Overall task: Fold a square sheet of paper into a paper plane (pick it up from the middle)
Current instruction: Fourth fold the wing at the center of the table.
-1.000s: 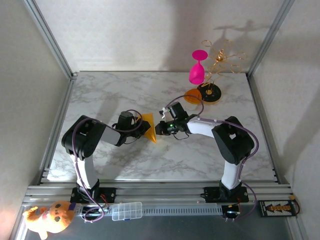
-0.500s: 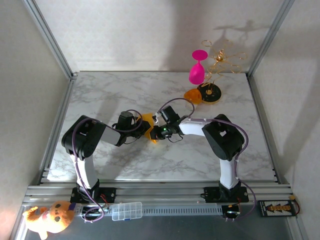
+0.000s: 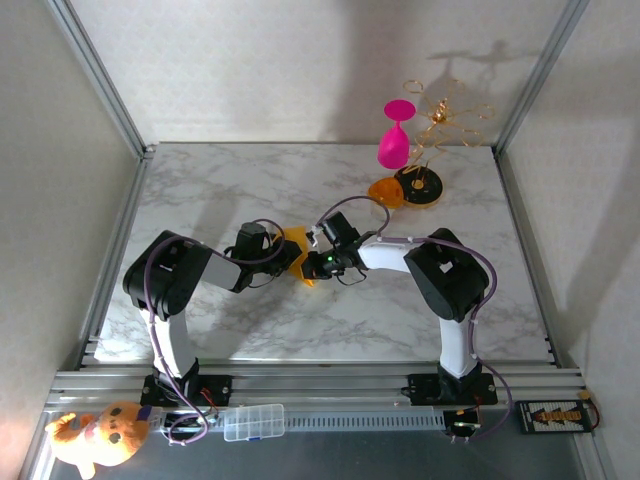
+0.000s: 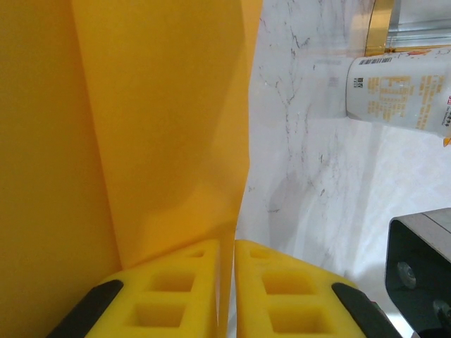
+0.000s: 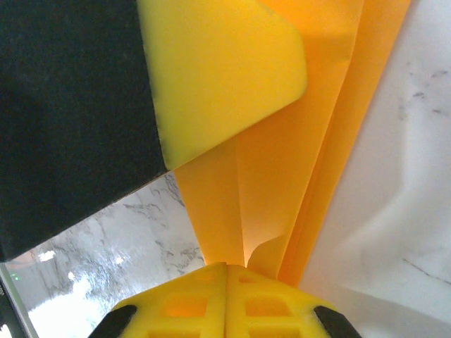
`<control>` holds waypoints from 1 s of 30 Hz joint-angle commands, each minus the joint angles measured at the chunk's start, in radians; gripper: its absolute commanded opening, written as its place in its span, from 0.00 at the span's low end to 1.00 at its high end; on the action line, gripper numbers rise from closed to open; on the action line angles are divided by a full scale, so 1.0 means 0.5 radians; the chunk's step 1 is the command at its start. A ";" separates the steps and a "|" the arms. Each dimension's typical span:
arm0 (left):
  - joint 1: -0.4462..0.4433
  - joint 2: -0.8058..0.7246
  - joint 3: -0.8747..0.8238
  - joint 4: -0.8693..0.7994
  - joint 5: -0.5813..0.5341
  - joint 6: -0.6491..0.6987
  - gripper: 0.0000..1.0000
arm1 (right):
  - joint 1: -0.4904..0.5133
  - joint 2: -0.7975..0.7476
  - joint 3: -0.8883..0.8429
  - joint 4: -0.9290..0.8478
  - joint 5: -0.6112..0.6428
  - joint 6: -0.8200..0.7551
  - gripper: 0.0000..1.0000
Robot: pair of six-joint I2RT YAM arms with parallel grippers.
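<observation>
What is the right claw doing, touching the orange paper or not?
Touching. The right wrist view shows the right gripper shut on the square sheet of paper.

The square sheet of paper (image 3: 295, 240) is plain yellow-orange. The worktop (image 3: 250, 180) is white marble with grey veining. At one o'clock stand a magenta goblet (image 3: 394, 142), a gold wire rack (image 3: 445, 112) and an orange-and-black disc (image 3: 420, 188). The plush toy (image 3: 100, 435) at seven o'clock is orange.

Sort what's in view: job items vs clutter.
Job: paper; left gripper and right gripper, only the right one shut on it.
Clutter: pink glass, gold wire stand, disc, white cup, plush toy, clear box.
</observation>
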 commanded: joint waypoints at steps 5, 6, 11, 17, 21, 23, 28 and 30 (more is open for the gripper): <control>-0.010 0.078 -0.013 -0.100 -0.054 -0.003 0.14 | 0.018 0.041 0.000 -0.003 -0.125 0.005 0.09; -0.011 0.078 -0.014 -0.100 -0.053 -0.004 0.14 | 0.015 0.046 0.000 -0.006 -0.123 0.005 0.09; -0.011 0.078 -0.014 -0.102 -0.057 -0.005 0.14 | 0.017 0.066 -0.008 -0.008 -0.111 0.011 0.09; -0.011 0.084 -0.011 -0.109 -0.060 -0.009 0.14 | 0.018 0.083 -0.016 -0.022 -0.082 0.014 0.09; -0.011 0.084 -0.011 -0.124 -0.066 -0.010 0.14 | 0.016 0.088 -0.025 -0.028 -0.060 0.017 0.09; -0.011 0.083 -0.008 -0.139 -0.072 -0.008 0.14 | 0.018 0.091 -0.035 -0.031 -0.055 0.024 0.09; -0.011 0.087 0.013 -0.226 -0.095 0.002 0.14 | 0.018 0.088 -0.086 -0.034 -0.037 0.034 0.09; -0.011 0.090 0.028 -0.270 -0.107 0.006 0.14 | 0.014 0.082 -0.110 -0.034 -0.029 0.040 0.09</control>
